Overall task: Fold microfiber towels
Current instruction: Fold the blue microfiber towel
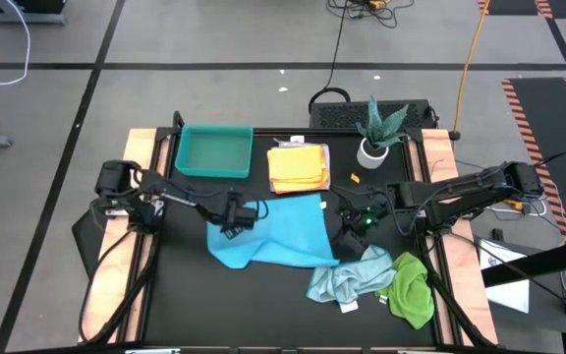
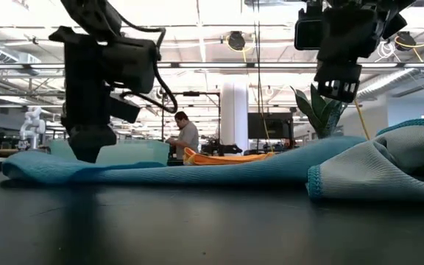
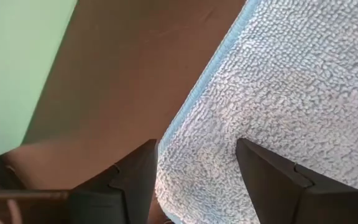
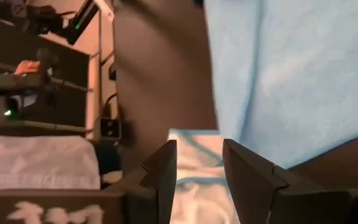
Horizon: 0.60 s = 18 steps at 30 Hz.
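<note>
We see the bright blue towel spread near the middle of the black table, one corner dragged toward the left side. The left gripper sits low over that left edge, fingers apart and straddling the towel's hem; whether they pinch it we cannot tell. The right gripper hovers just beside the towel's right edge, its fingers parted with nothing between them. The yellow-orange towel lies folded toward the far edge, beside the teal tray. The pale blue towel and the green towel lie crumpled together near the front right corner. A potted plant stands at the far right.
</note>
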### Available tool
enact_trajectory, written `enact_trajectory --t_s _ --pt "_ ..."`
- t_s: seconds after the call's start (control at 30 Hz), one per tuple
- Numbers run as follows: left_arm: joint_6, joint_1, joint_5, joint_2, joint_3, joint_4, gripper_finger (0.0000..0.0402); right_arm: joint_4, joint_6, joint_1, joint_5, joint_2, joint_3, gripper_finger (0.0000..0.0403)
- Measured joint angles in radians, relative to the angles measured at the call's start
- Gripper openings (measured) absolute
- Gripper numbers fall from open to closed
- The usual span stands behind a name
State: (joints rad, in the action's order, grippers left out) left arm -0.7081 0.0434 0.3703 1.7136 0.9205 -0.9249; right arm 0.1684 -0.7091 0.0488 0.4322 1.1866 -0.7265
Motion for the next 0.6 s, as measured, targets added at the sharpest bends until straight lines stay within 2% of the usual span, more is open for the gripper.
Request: enact_trajectory --t_s 0.13,0.33,0.5,0.6 --pt "0.041 -0.01 -0.008 -0.048 0.016 0.008 0.0225 0.033 -0.042 0.056 0.017 0.0 0.0 0.011" --pt "0.059 -0.01 0.032 -0.188 0.054 0.014 0.0225 0.039 -0.134 0.206 0.009 0.037 0.0 0.0065" --pt "0.056 -0.012 0.057 -0.264 0.058 0.021 0.0225 0.015 -0.189 0.31 -0.042 0.128 -0.001 0.001" --pt "0.054 -0.012 0.061 -0.283 0.059 0.021 0.0225 -0.037 -0.233 0.344 -0.085 0.207 0.0 0.0006"
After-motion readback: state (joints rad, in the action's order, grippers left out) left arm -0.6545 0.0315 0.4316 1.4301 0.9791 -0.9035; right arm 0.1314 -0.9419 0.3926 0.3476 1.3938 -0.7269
